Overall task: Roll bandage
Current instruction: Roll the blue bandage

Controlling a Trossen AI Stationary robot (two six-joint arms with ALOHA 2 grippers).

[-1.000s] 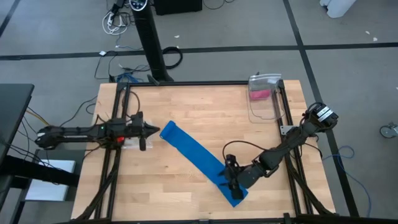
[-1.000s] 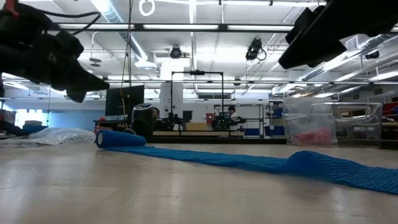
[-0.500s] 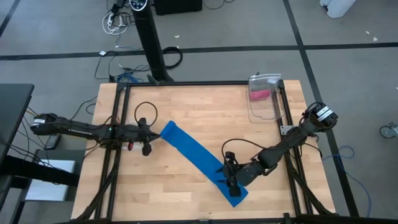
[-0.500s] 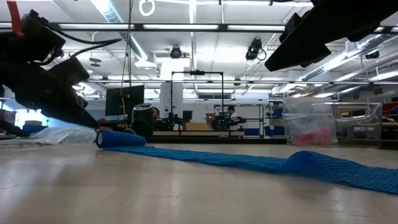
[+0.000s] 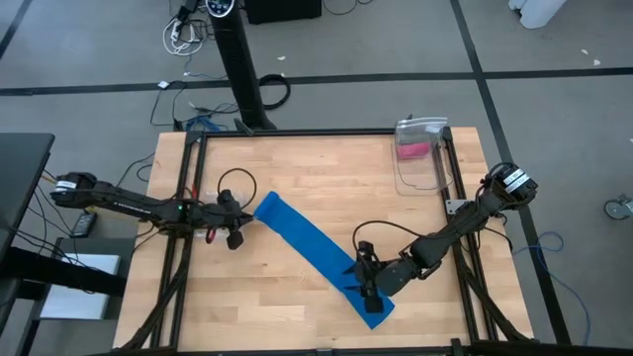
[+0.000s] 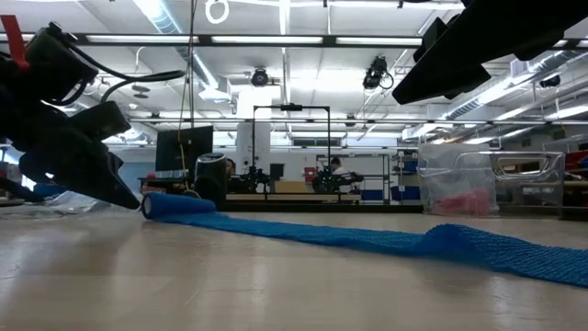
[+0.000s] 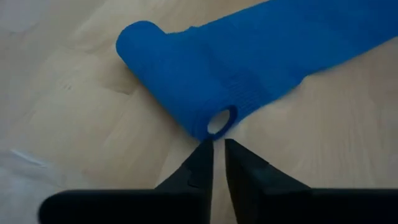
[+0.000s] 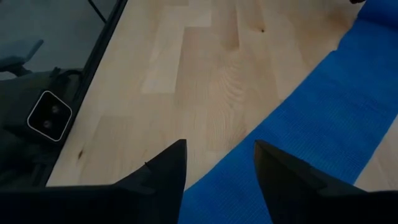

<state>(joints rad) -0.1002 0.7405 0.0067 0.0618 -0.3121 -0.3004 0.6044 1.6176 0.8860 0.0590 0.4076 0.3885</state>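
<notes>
two grippers stationed at opposite bandage [image 5: 315, 255] ends: left gripper [image 7: 218, 163] nearly clenched, tips set at rolled end's open core to turn it; right gripper [image 8: 217, 163] spread, hovering over flat tail on table [image 5: 326, 178].

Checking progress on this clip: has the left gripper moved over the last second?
Yes. The left gripper has dropped toward the wooden table and closed in on the rolled end of the blue bandage, its nearly shut fingers at the roll's open core.

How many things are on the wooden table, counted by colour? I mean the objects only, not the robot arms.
Blue: 1, the bandage, partly rolled at one end.
Clear: 2, the plastic container at the table edge and the crumpled plastic by the left arm.
Pink: 1, the item inside that container.
Total: 4
</notes>
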